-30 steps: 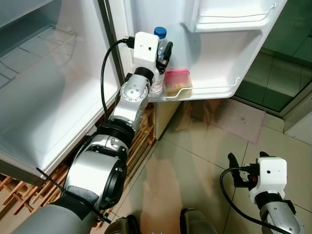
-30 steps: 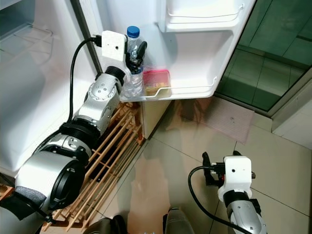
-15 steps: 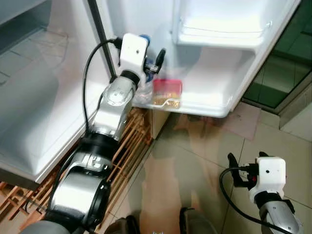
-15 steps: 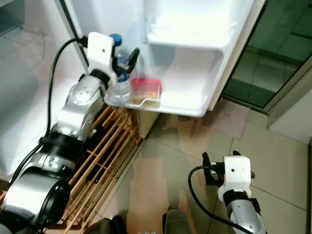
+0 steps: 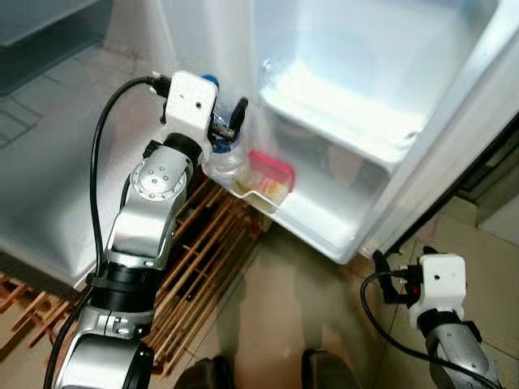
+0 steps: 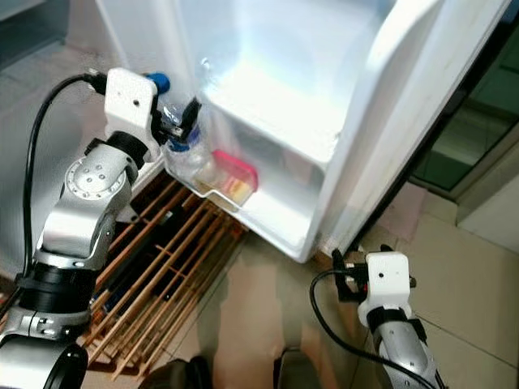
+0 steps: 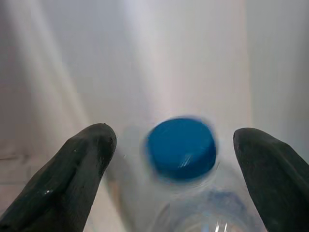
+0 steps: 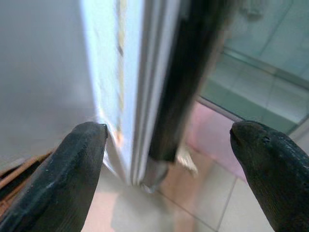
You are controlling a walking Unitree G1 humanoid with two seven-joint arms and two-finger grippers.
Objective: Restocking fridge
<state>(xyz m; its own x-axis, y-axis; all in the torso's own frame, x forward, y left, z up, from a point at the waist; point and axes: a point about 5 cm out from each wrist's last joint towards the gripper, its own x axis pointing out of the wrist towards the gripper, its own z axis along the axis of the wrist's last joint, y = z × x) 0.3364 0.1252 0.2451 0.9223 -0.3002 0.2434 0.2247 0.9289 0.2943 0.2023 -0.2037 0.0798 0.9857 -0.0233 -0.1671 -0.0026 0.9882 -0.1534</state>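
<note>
A clear water bottle with a blue cap (image 5: 209,79) stands in the lower shelf (image 5: 268,203) of the white fridge door (image 5: 365,121). Beside it in that shelf sits a red-lidded container (image 5: 272,174). My left gripper (image 5: 225,121) is open around the bottle's neck. In the left wrist view its fingers (image 7: 82,164) stand apart on either side of the cap (image 7: 181,147) without touching it. My right gripper (image 5: 401,275) hangs low and open, close to the door's outer edge (image 8: 159,96).
The fridge's white inner compartment (image 5: 49,162) lies to my left. A wooden slatted rack (image 5: 203,267) rests on the floor under the door shelf. Beige tiled floor (image 5: 300,300) stretches in front of me, with green tiles (image 6: 462,138) beyond the door.
The view has shifted. The fridge door has swung toward me, so its outer edge now stands just above my right gripper. The left gripper stays around the bottle.
</note>
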